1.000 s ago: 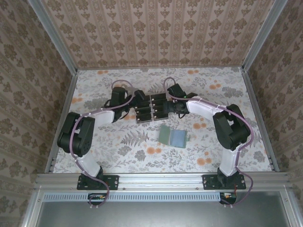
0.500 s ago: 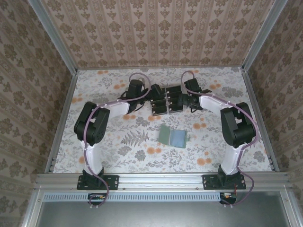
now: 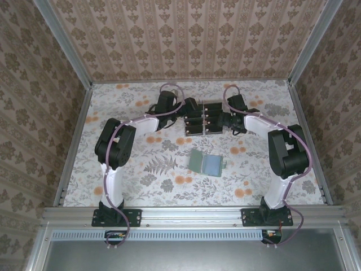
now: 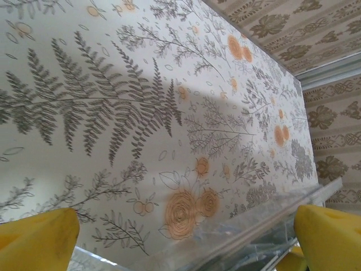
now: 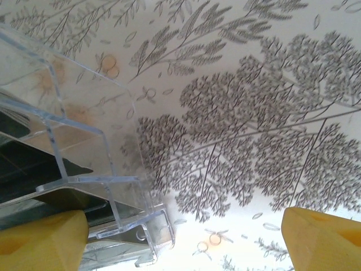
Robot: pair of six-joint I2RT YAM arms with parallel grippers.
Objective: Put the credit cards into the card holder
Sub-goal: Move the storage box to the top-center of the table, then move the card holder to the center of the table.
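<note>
Several black credit cards [image 3: 194, 119] lie in a clear plastic tray [image 3: 202, 107] at the far middle of the table. My left gripper [image 3: 188, 112] is at the tray's left end and my right gripper [image 3: 221, 119] at its right end. The left gripper [image 4: 183, 241] is open wide, and the tray's clear rim [image 4: 254, 226] runs across the gap between its yellow fingertips. The right gripper [image 5: 180, 237] is open too. The tray's corner [image 5: 135, 203] sits by its left fingertip [image 5: 39, 240], with dark cards [image 5: 34, 166] showing through the wall. The pale green card holder [image 3: 206, 162] lies flat nearer to me, apart from both grippers.
The table carries a floral cloth [image 3: 169, 180] and is walled by patterned panels on the left, the right and the back. Metal rails [image 3: 307, 141] run along its edges. Both arms stretch far forward, their elbows standing over the left and right parts of the table.
Both arms have reached further toward the back wall, and the tray with the cards has moved away and to the right between them. The card holder has not moved.
</note>
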